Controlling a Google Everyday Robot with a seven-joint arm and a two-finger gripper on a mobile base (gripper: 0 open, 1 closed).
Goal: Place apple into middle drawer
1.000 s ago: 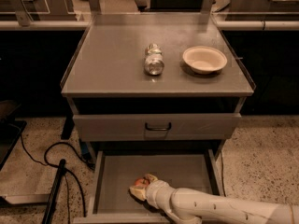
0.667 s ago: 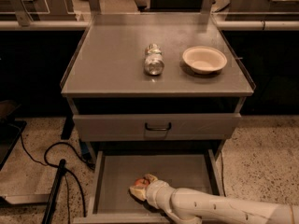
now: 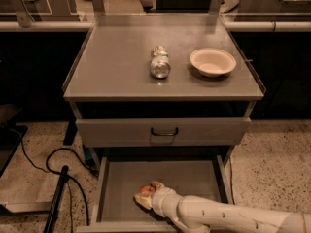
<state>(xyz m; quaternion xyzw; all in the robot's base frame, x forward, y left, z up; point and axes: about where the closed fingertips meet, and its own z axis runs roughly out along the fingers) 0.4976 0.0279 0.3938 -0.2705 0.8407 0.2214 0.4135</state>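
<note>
**Apple held low in the open drawer, release pending**

Grey tabletop (image 3: 116,76): flat, matte metal. The open drawer (image 3: 194,178), lower centre, has a bare smooth floor and low walls, so a round apple could roll on release. Upper frame: cream bowl (image 3: 212,62), shiny can (image 3: 160,67). The gripper (image 3: 148,193) pinches the glossy red apple (image 3: 145,190) at the drawer's front left.

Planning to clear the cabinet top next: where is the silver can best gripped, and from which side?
Probably grip the can across its round body at mid-length, coming down from above. It lies on its side, end toward the camera, so both long flanks are free; the bowl sits apart. The end effector is low in the open drawer, at the apple.
</note>
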